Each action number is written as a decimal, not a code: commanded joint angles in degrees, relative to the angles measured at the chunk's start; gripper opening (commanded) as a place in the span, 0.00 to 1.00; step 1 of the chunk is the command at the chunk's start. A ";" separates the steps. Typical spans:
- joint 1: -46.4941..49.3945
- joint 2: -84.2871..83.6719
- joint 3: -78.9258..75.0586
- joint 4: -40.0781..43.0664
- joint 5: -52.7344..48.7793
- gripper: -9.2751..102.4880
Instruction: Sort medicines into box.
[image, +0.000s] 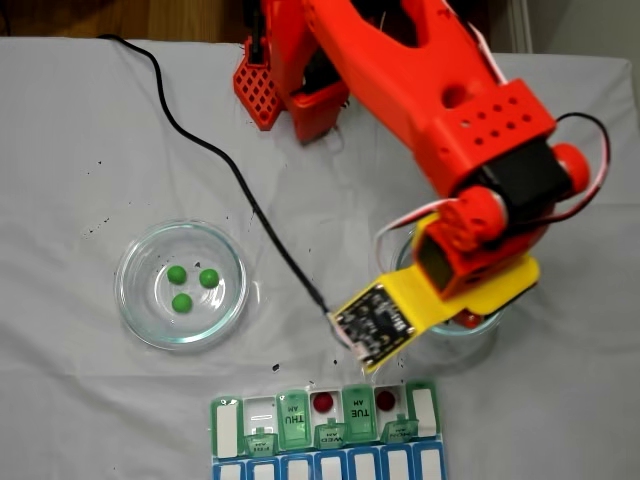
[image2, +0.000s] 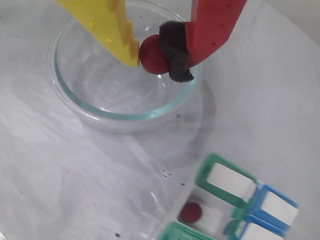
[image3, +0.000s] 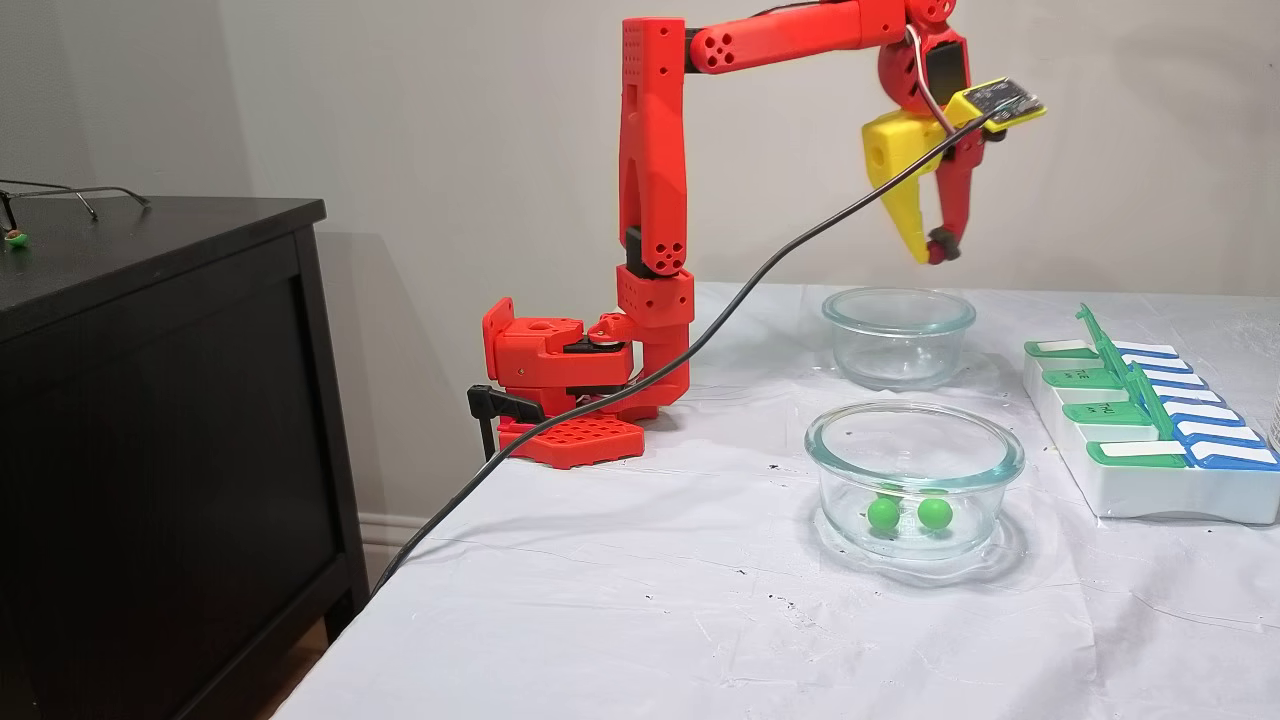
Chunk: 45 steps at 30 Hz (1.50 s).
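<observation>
My gripper (image2: 154, 62) is shut on a dark red pill (image2: 151, 52), pinched between the yellow finger (image2: 117, 30) and the black foam pad of the red finger. In a fixed view the gripper (image3: 928, 253) hangs well above the far glass dish (image3: 898, 335). Three green pills (image: 181, 302) lie in the other glass dish (image: 135, 300). The box (image: 293, 418) lies at the table's near edge with several green lids up. Two red pills (image: 322, 402) (image: 386, 401) sit in its open compartments, and one of them shows in the wrist view (image2: 190, 212).
A black cable (image: 220, 165) runs across the white cloth from the wrist camera board (image: 378, 322) past the arm's base (image3: 560, 385). A dark cabinet (image3: 160, 400) stands beside the table. Small black specks dot the cloth.
</observation>
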 joint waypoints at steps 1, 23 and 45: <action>6.42 12.13 3.34 -8.26 -5.01 0.08; 29.00 11.25 21.09 -30.32 -10.99 0.08; 30.06 7.65 27.95 -42.71 -11.78 0.08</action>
